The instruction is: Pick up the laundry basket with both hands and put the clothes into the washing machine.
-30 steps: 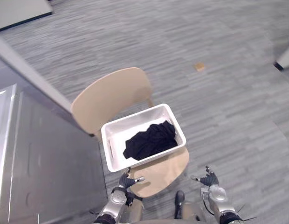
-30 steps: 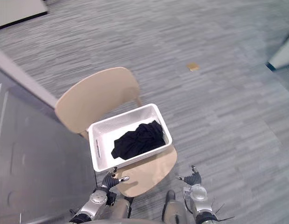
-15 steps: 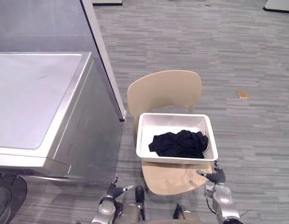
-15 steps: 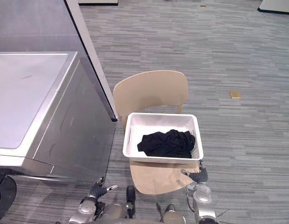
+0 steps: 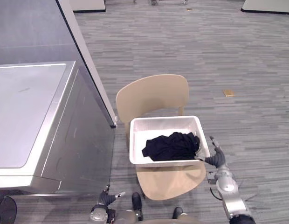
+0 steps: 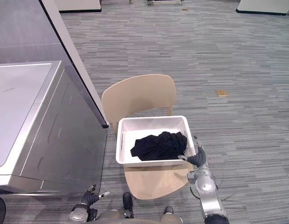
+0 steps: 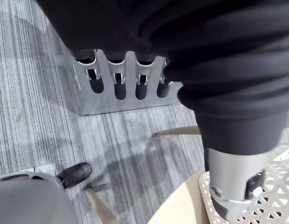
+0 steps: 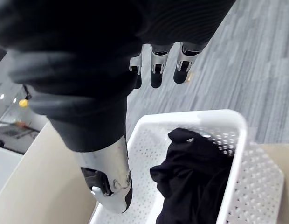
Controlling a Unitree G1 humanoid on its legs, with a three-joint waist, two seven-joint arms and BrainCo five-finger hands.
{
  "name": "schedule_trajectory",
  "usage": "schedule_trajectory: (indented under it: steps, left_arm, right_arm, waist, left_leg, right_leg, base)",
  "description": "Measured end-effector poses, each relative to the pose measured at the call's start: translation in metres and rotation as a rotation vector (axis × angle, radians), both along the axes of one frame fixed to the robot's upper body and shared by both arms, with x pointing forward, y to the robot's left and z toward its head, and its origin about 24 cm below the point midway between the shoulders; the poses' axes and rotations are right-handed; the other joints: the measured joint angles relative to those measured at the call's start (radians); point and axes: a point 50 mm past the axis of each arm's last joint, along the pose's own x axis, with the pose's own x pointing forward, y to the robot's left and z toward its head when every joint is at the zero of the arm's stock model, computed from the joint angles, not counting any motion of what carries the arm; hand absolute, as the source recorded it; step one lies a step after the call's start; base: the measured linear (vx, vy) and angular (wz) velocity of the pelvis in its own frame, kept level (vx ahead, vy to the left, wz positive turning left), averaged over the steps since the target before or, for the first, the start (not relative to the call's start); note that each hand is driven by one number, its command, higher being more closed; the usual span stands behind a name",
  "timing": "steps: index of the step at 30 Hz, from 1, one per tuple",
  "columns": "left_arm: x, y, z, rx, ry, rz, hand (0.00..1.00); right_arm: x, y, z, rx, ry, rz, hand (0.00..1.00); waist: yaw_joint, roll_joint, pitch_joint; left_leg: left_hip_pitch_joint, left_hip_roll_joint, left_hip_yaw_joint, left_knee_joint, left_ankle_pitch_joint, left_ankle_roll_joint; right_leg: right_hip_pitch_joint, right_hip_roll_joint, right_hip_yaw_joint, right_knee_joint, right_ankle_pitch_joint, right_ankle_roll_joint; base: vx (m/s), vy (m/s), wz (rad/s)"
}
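A white perforated laundry basket (image 5: pixel 165 120) stands on the seat of a beige chair (image 5: pixel 151 95), with black clothes (image 5: pixel 171 145) heaped in its right half. My right hand (image 5: pixel 216 157) is at the basket's right end, open, its fingers (image 8: pixel 156 65) straight above the rim and its thumb (image 8: pixel 109 177) apart. I cannot tell whether it touches the basket. My left hand (image 5: pixel 105 198) hangs low, below and left of the chair seat, well clear of the basket. Its fingers (image 7: pixel 116 81) are straight and hold nothing.
A silver washing machine (image 5: pixel 28 112) stands left of the chair, with a grey partition (image 5: pixel 84 56) running back from its far corner. A small tan piece (image 5: pixel 228 93) lies on the grey carpet to the right. Open carpet lies to the right and beyond.
The camera has swung, so the whole scene has shifted. My right hand has risen from beside the chair seat to the basket's right end. The left hand stays low.
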Motion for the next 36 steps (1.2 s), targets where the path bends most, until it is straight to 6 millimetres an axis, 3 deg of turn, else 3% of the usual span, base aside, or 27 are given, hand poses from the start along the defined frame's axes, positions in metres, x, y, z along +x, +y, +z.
schedule_trajectory:
  steps: [2, 3, 5, 9, 11, 15, 20, 21, 28, 36]
  left_arm:
    - [0.004, -0.001, 0.001, -0.003, -0.017, -0.004, 0.0]
    - [0.006, -0.001, 0.002, -0.004, -0.023, -0.005, 0.0]
    - [0.016, -0.002, 0.005, -0.005, -0.052, -0.01, 0.0]
    - [0.025, 0.0, 0.009, -0.002, -0.081, -0.005, 0.0]
    - [0.036, -0.001, 0.016, -0.008, -0.133, -0.009, 0.0]
    - [0.053, -0.008, 0.024, -0.038, -0.202, -0.001, 0.0]
    - [0.068, -0.012, 0.032, -0.047, -0.249, -0.016, 0.0]
    - [0.07, -0.011, 0.032, -0.047, -0.251, -0.017, 0.0]
    - [0.095, -0.024, 0.043, -0.073, -0.308, -0.058, 0.0]
    - [0.104, -0.038, 0.049, -0.119, -0.343, -0.048, 0.0]
  right_arm:
    - [0.033, 0.005, 0.016, -0.05, -0.032, 0.061, 0.0]
    - [0.04, 0.005, 0.02, -0.062, -0.037, 0.069, 0.0]
    - [0.067, 0.002, 0.036, -0.124, -0.041, 0.089, 0.0]
    - [0.099, 0.001, 0.058, -0.183, -0.041, 0.081, 0.0]
    - [0.116, -0.008, 0.079, -0.238, -0.049, 0.051, 0.0]
    - [0.123, -0.04, 0.097, -0.348, 0.004, -0.036, 0.0]
    - [0.119, -0.069, 0.102, -0.472, 0.079, -0.103, 0.0]
    - [0.12, -0.07, 0.107, -0.48, 0.071, -0.108, 1.0]
    - [0.132, -0.077, 0.145, -0.521, 0.01, -0.145, 1.0]
    - [0.14, -0.052, 0.147, -0.479, -0.036, -0.076, 1.0]
  waist:
    - [0.014, 0.02, 0.027]
    - [0.02, 0.024, 0.04]
    - [0.049, 0.043, 0.1]
    - [0.064, 0.048, 0.19]
    - [0.093, 0.054, 0.246]
    - [0.11, 0.096, 0.321]
    - [0.13, 0.125, 0.345]
    - [0.131, 0.127, 0.346]
    - [0.132, 0.137, 0.351]
    - [0.129, 0.137, 0.351]
  left_leg:
    - [-0.031, 0.0, -0.007, 0.006, 0.009, 0.009]
    - [-0.035, 0.0, -0.008, 0.006, 0.012, 0.008]
    - [-0.07, 0.003, -0.028, 0.007, 0.027, 0.008]
    - [-0.113, 0.017, -0.06, 0.007, 0.045, 0.002]
    - [-0.155, 0.016, -0.068, 0.008, 0.063, -0.004]
    - [-0.208, 0.014, -0.112, 0.009, 0.075, 0.002]
    - [-0.296, 0.008, -0.152, 0.049, 0.075, 0.002]
    - [-0.303, 0.008, -0.153, 0.049, 0.076, 0.001]
    - [-0.343, 0.001, -0.177, 0.01, 0.113, -0.014]
    - [-0.337, 0.009, -0.17, 0.01, 0.127, -0.008]
  right_leg:
    - [-0.028, 0.006, -0.005, 0.001, 0.007, -0.006]
    - [-0.032, 0.008, -0.005, 0.001, 0.011, -0.008]
    - [-0.054, 0.012, -0.029, 0.001, 0.016, -0.013]
    - [-0.082, 0.021, -0.06, 0.008, 0.025, -0.026]
    - [-0.121, 0.021, -0.064, 0.013, 0.03, -0.028]
    - [-0.167, 0.012, -0.099, 0.048, 0.032, -0.03]
    - [-0.241, -0.002, -0.11, 0.095, 0.02, -0.044]
    - [-0.25, -0.004, -0.11, 0.101, 0.018, -0.043]
    - [-0.334, -0.02, -0.101, 0.183, -0.043, -0.04]
    - [-0.344, -0.015, -0.078, 0.196, -0.043, -0.04]
  base:
    - [0.04, -0.004, 0.07]
    - [0.02, -0.001, 0.1]
    - [0.0, -0.016, 0.25]
    - [0.0, -0.032, 0.29]
    - [-0.02, -0.004, 0.08]
    - [0.01, 0.033, 0.31]
    - [0.02, 0.041, 0.19]
    - [0.0, 0.029, 0.07]
    - [-0.01, 0.007, 0.08]
    - [0.04, -0.029, -0.06]
